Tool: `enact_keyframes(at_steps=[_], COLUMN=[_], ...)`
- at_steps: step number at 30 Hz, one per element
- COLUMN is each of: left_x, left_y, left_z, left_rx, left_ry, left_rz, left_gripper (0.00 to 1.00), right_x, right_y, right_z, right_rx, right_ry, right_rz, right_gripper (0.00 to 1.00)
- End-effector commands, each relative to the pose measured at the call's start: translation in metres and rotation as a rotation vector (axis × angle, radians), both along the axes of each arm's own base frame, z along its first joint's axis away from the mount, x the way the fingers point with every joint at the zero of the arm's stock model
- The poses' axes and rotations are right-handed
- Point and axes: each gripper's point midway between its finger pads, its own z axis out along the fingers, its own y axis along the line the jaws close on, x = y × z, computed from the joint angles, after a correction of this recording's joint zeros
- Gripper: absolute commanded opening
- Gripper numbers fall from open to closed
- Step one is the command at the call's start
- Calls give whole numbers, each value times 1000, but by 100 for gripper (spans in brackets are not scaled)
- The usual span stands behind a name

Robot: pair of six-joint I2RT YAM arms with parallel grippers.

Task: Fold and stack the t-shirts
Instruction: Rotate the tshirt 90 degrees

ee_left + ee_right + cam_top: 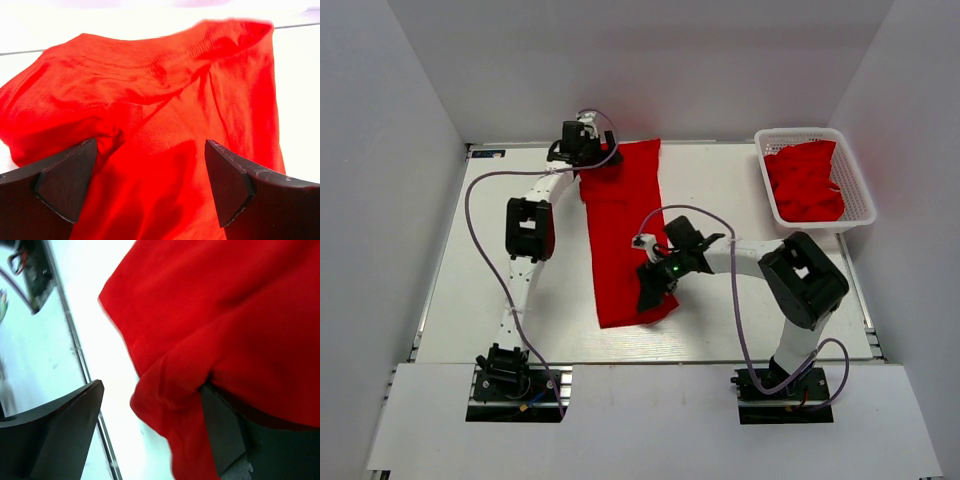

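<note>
The white table (740,290) is the largest thing. One red t-shirt (620,230) is laid on it as a long narrow strip, so the lengthwise fold is judged to be done already. The strip is stretched between the two pairs of fingers, with one short end at each pair. A white basket (861,190) is set well apart from both pairs, on the right gripper's side. More red shirts (805,180) are heaped in it, probably waiting for their turn.

The left gripper (582,148) is held over the collar end. In its wrist view the left fingers (65,185) are spread wide and nothing is pinched. The cloth passes under the gap between them, and the collar (150,60) lies just ahead of the fingertips. This place is probably chosen so that the far end can be held or taken when the strip is folded across.

The right gripper (655,288) is placed at the hem end. The right fingers (60,430) are also apart. The hem corner (160,410) is bunched in the gap between them and seems to be draped over one finger, while the other finger is beside the cloth, over bare table. No closed pinch is seen. It is judged that one finger is slid under the edge so that the hem can be clamped and lifted toward the collar.
</note>
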Motion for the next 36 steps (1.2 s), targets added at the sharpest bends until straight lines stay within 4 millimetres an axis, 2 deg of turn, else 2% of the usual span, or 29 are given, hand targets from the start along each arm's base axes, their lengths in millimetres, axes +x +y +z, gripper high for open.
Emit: enact_keyframes(at_steps=[1,2,4,8,9,12,13,14,15,16,17,18,20,21,22,24,25,27,28,29,31,32,33,35,36], left_x=[-36,-30,-28,-19,-16,-6,-3,-3,-6,-6,-10,-16,-31,-37,-51,-64,-78,-103,-123,-151,-189,-200,-238,-267,-294], left_y=[-39,-41,-42,-32,-29,-21,-20,-19,-16,-13,-12,-6,3,7,16,32,41,50,55,65,77,79,85,81,87], left_z=[-70,-63,-61,-37,-16,27,59,79,115,113,128,166,184,198,222,242,256,250,222,205,182,179,160,145,113], left_rx=[-96,-111,-121,-83,-80,-48,-56,-54,-47,-28,-20,-8,30,42,76,129,161,204,244,261,267,239,226,176,186], left_ry=[216,191,183,135,105,14,-33,-65,-115,-112,-127,-183,-182,-195,-223,-234,-238,-167,-71,4,100,86,124,138,221], left_rz=[-17,-13,-9,47,61,89,98,92,92,99,93,98,110,117,125,170,180,175,158,181,228,247,246,243,254], left_gripper=[100,100,100,100,100,100,100,100,100,100,100,100,100,100,100,100,100,100,100,100,100,100,100,100,100], right_x=[-36,-34,-30,-21,-14,-5,1,4,8,9,15,17,20,21,22,21,20,23,22,22,18,12,9,7,7], right_y=[-10,-9,-5,1,0,0,-2,-5,-10,-13,-19,-22,-35,-37,-43,-48,-49,-52,-53,-55,-55,-55,-56,-58,-57], right_z=[-21,-20,-13,4,11,29,37,38,41,46,46,57,50,57,57,58,62,65,69,69,70,68,65,60,60], right_rx=[-102,-111,-112,-112,-126,-135,-136,-163,-186,-186,-218,-202,-243,-227,-241,-247,-245,-249,-241,-238,-227,-227,-238,-274,-290], right_ry=[85,60,21,-22,-48,-91,-123,-127,-152,-175,-201,-240,-293,-336,-359,-415,-437,-474,-487,-498,-513,-534,-544,-565,-584], right_rz=[116,114,105,76,47,-1,-25,-68,-105,-119,-165,-183,-199,-191,-205,-178,-176,-204,-214,-232,-219,-190,-164,-129,-133], right_gripper=[83,83,90,90,90,90,90,90,90,90,90,90,90,90,90,90,90,90,90,90,90,90,90,90,90])
